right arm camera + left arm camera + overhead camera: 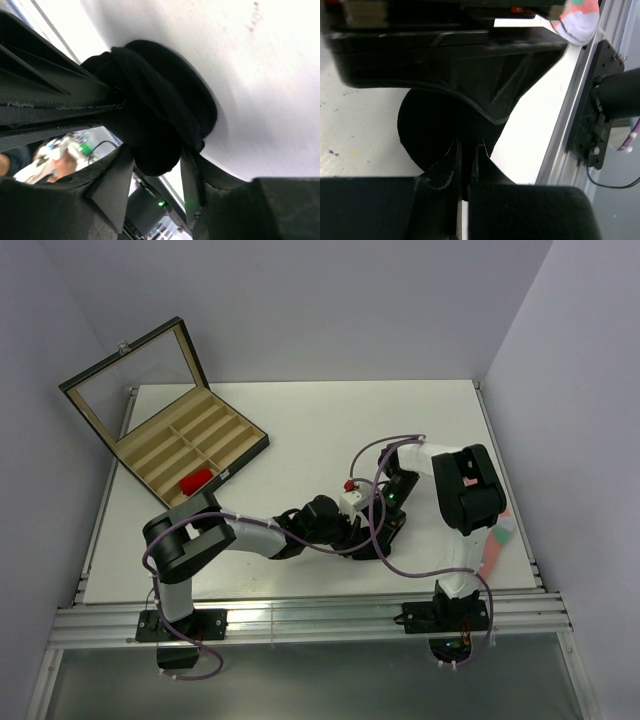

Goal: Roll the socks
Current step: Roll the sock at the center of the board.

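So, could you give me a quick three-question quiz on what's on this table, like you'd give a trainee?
1. True or false: the lid of the compartment box stands open.
2. Which sock sits between the fingers of the right gripper? A red, B black, C pink.
3. What colour is the item lying in the box?
Key: 1 true; 2 B, the black sock; 3 red.

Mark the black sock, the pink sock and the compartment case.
black sock [165, 100]: right wrist view, bunched middle.
pink sock [577, 20]: left wrist view, pale end.
compartment case [235, 468]: top view, front wall.
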Tool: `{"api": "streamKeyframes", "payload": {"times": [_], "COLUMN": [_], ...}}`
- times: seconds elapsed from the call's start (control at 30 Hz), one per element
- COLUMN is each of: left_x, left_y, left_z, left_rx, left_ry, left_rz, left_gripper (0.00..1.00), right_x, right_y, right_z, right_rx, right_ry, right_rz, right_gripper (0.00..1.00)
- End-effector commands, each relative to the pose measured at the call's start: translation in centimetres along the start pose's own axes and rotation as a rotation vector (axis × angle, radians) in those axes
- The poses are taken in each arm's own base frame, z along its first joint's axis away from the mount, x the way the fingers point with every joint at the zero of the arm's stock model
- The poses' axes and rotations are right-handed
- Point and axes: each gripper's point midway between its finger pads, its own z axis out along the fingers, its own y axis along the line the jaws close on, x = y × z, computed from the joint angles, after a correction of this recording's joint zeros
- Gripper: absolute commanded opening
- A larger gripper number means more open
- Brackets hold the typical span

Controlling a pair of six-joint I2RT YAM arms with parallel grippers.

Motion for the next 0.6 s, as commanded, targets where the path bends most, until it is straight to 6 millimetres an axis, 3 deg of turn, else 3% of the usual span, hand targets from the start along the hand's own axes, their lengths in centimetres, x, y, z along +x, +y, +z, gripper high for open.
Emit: {"api": "streamKeyframes", "payload": {"times": [0.0, 0.3, 0.57], "left_x": [5.7, 8.0, 8.8], "left_y": [1.5, 2.1, 1.9], "left_z": [0.0, -0.1, -0.2], "left_rx": [-0.073, -0.117, -0.113], "left_ry": [0.159, 0.233, 0.29], "left_rz": [-0.108, -0.228, -0.333], "left_gripper": [0.0, 0.0, 0.0], "right_x": [-2.4, -3.7, -1.7], "right_y": [-3.1, -0.8, 0.1], "right_z": [-1.5, -6.2, -6.9], "right_rx": [0.202, 0.307, 0.343], "right_ry": [-0.11, -0.324, -0.402], "right_rz": [-0.12, -0.258, -0.382], "right_gripper": [0.5, 0.56, 0.57]}}
